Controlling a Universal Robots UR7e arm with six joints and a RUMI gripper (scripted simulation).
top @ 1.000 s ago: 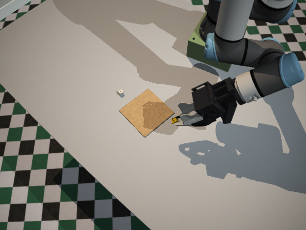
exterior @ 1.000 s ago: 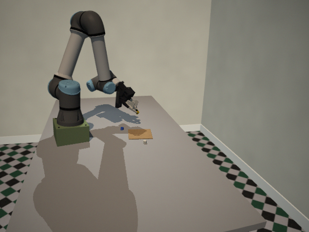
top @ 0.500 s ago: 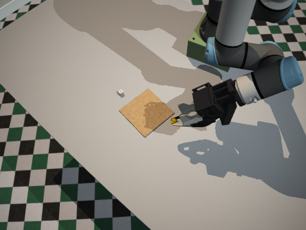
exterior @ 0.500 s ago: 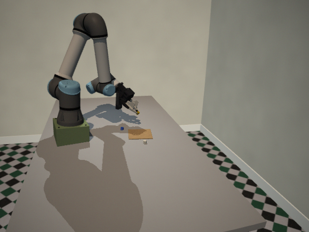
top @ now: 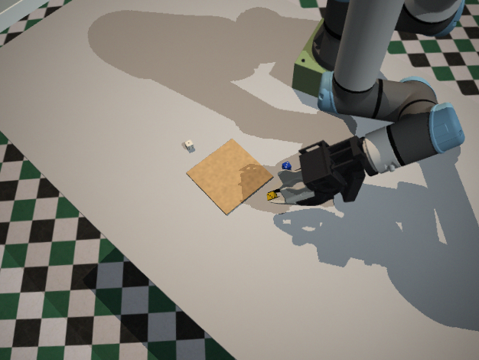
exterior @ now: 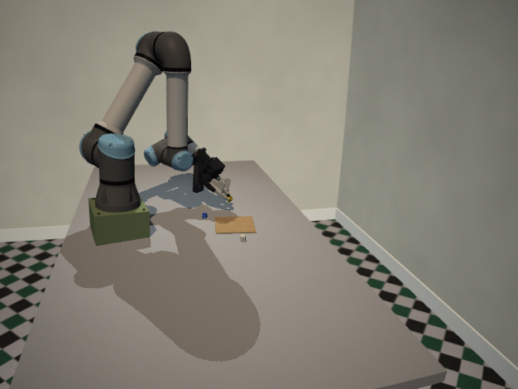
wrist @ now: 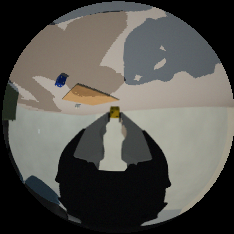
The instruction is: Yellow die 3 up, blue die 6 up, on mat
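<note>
Nearest, the claw point(top: 272, 195) point(exterior: 229, 198) point(wrist: 114, 112) grips the yellow die point(top: 271, 195) point(exterior: 230, 199) point(wrist: 114, 112) at its tips, raised beside the mat point(top: 224, 174) point(exterior: 235, 224) point(wrist: 89, 95). Best level the chosen face, lower gently well inside the edge, then release; blue die point(top: 286, 165) point(exterior: 203, 215) point(wrist: 61, 80) waits off-mat.

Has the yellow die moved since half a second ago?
Yes. In the exterior view, the yellow die now appears lower, closer to the mat's far edge.
</note>
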